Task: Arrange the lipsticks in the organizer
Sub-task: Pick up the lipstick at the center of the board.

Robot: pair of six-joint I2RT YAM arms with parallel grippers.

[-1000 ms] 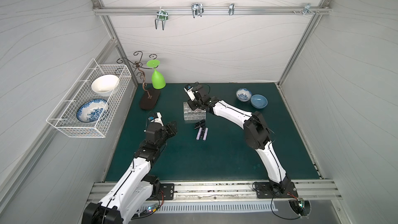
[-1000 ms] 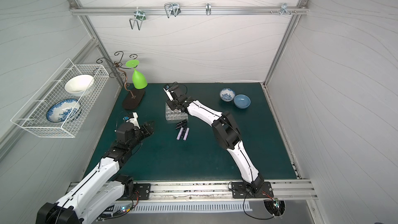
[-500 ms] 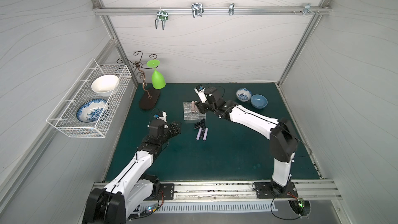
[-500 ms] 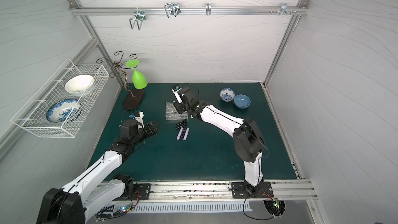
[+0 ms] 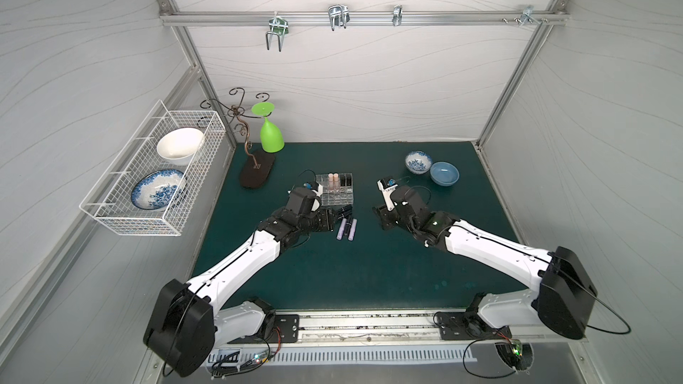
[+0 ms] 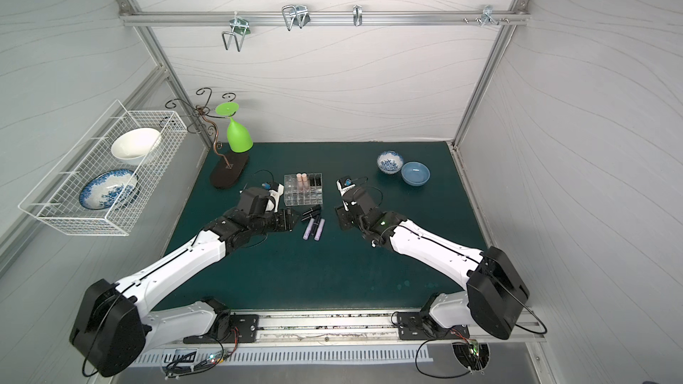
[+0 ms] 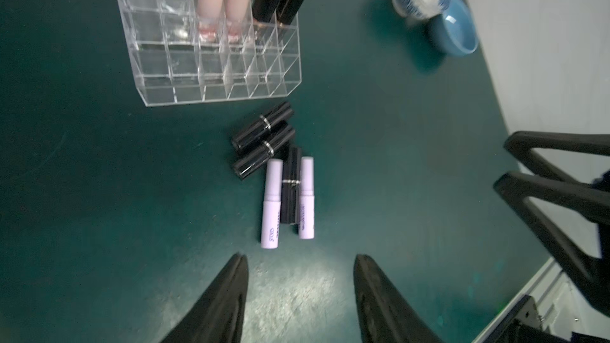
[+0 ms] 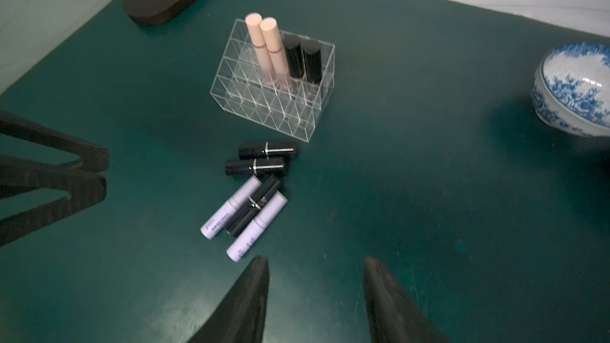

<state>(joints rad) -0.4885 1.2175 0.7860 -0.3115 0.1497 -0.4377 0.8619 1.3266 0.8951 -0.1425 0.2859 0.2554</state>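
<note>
Five lipsticks [image 7: 290,189] loose, four stowed upright

The five loose tubes are seen lying flat on the green mat [image 7: 99,193], just ahead of the left gripper [image 7: 301,257], whose jaws are held apart with nothing between them. The right gripper [image 8: 317,260] is likewise spread and empty, with the nearest lilac tube [image 8: 255,229] near it but apart from it. In both top views the cluster is placed between the two grippers, nearer the left one, just in front of the organizer [image 5: 337,199].

The organizer is formed of clear acrylic, divided by thin walls into small square cells. Four tubes are stood upright toward its far side: two pale pink tubes [image 8: 276,47] and, beside them, two glossy black tubes [image 8: 312,61]. Of the loose cylinders, three are glossy black with a silver band and two are lilac with printed lettering. One black tube is wedged between the lilac pair, and the other two are laid side by side by the organizer's front wall.

The mat is bounded by white walls [image 5: 351,86] at back and sides. A patterned bowl [image 5: 418,161] and a blue bowl [image 5: 444,173] are set close together, toward the right rear corner, and a dark oval base [image 5: 257,173] toward the left rear. Open mat is left in front of the cluster
</note>
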